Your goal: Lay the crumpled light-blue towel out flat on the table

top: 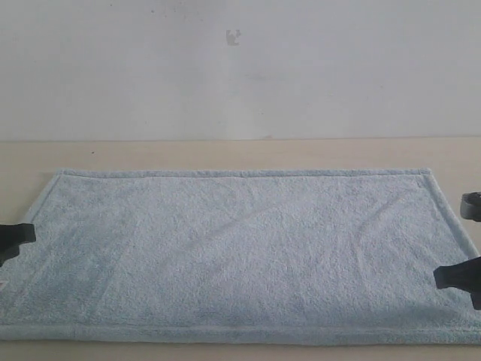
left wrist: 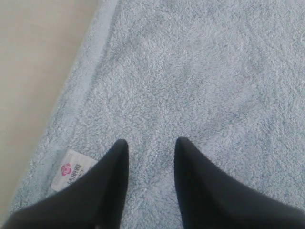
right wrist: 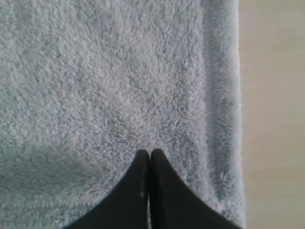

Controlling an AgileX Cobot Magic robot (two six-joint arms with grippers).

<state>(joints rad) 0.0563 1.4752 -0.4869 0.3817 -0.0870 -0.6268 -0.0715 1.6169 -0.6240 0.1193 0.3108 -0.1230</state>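
Note:
The pale light-blue towel (top: 233,252) lies spread out flat on the cream table (top: 225,154), with only shallow creases across it. My left gripper (top: 15,237) hangs over the towel's left edge; in the left wrist view it (left wrist: 150,143) stands open above the pile with nothing between its fingers, and the white tag (left wrist: 71,169) with a pink mark shows beside one finger. My right gripper (top: 455,277) is over the towel's right edge; in the right wrist view it (right wrist: 150,153) is shut, tips together above the towel (right wrist: 105,86) near its hemmed border, holding nothing visible.
A white wall (top: 240,68) rises behind the table. Bare tabletop shows beyond the towel's far hem, and beside its edges in both wrist views (left wrist: 28,71) (right wrist: 274,119). A grey part of the right arm (top: 472,204) shows at the right edge.

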